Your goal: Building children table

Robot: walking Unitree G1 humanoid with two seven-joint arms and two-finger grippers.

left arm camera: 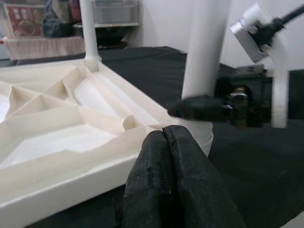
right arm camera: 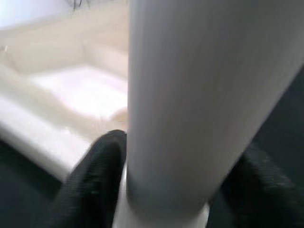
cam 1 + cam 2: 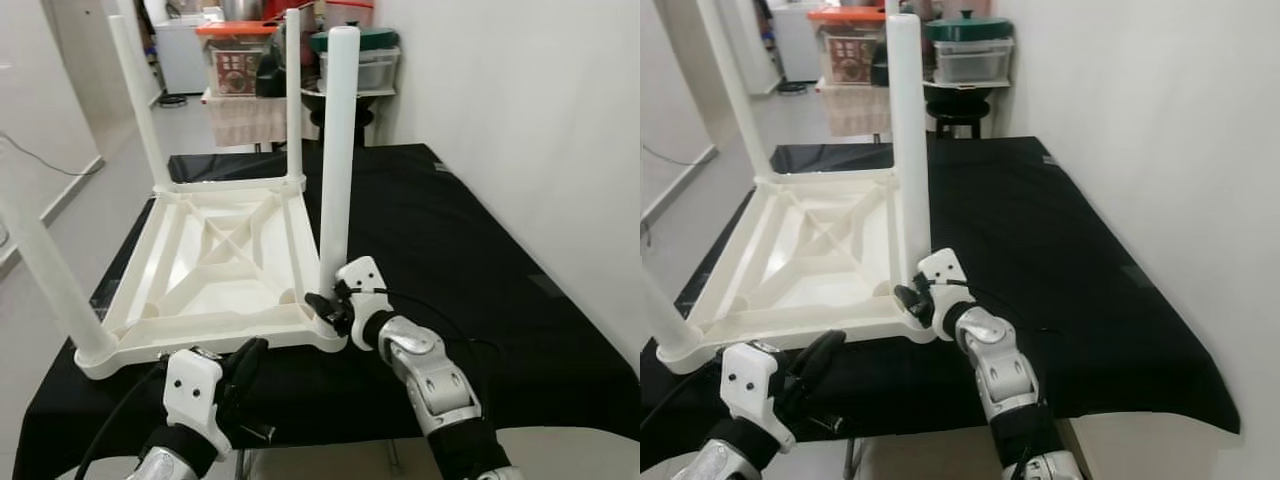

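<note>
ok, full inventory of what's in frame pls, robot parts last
upside-down table top: 1, white, on the black cloth
table legs: 4, white, upright at the corners
black cloth: 1, covers the work surface
storage boxes: several, orange and green lids, on shelves at the back
stool: 1, black, under the back shelf
left tool: 1, black fingers shut, at the near edge of the table top
right tool: 1, black fingers clasping the base of the near right leg
</note>
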